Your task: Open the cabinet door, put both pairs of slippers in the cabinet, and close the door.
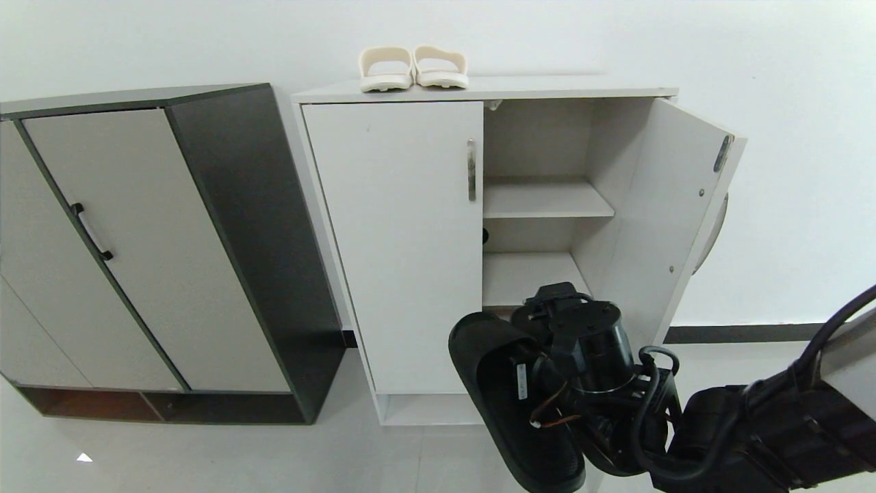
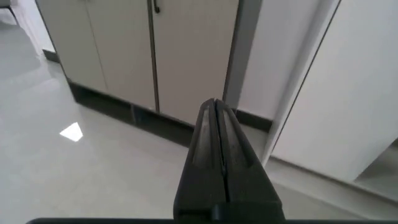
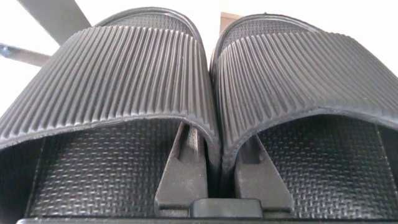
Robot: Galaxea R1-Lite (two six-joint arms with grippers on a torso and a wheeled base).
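The white cabinet [image 1: 404, 239] has its right door [image 1: 664, 205] swung open, showing two bare shelves [image 1: 544, 200]; its left door stays closed. A pair of cream slippers [image 1: 413, 67] rests on the cabinet top. My right gripper [image 3: 217, 171] is shut on the pair of black slippers [image 1: 506, 390], pinching the inner strap sides of both [image 3: 149, 81]. It holds them low in front of the open compartment, soles away from the head camera. My left gripper [image 2: 215, 109] is shut on nothing and hangs above the floor, before the gap between the two cabinets.
A grey cabinet with dark sides [image 1: 137, 246] stands to the left of the white one, its doors closed. The open door juts out on the right. Light floor [image 1: 205, 459] runs in front of both cabinets.
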